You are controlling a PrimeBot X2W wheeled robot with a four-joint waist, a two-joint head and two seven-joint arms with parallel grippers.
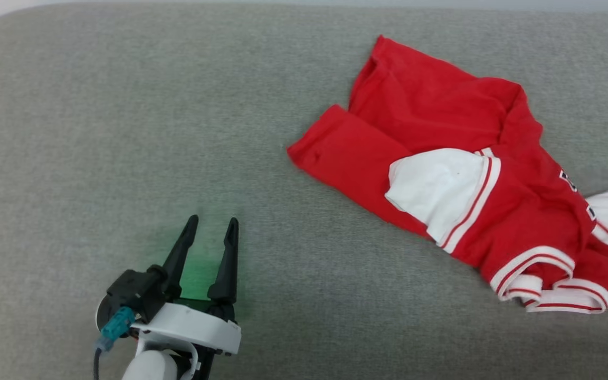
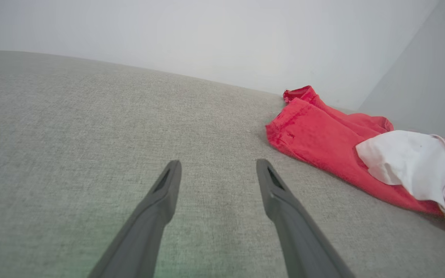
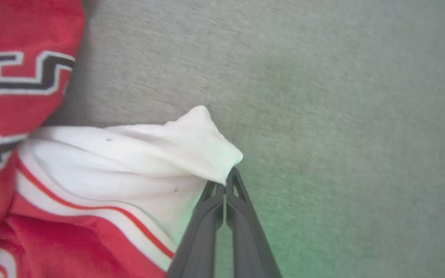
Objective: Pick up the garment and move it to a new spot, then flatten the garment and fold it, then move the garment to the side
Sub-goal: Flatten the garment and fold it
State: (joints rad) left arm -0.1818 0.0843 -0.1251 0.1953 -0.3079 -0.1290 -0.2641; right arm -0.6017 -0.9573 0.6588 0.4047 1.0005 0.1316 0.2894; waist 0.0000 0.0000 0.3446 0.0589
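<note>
Two grippers we are logging. Our left gripper (image 1: 213, 221) is sitting at the lower left of the head view, fingers spread apart, gripping nothing, over the grey fabric surface (image 1: 98, 132) and well apart from the garment (image 1: 441, 121). The garment is lying crumpled at the right of that surface, red with white panels and striped trim. Our right gripper (image 3: 226, 181) is pinching a white fold (image 3: 129, 154) of the garment, fingers pressed together. Black white-outlined numerals (image 3: 14, 73) are showing at that wrist view's left.

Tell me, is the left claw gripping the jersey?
No, the left claw is open over bare grey upholstery, apart from the jersey.
</note>
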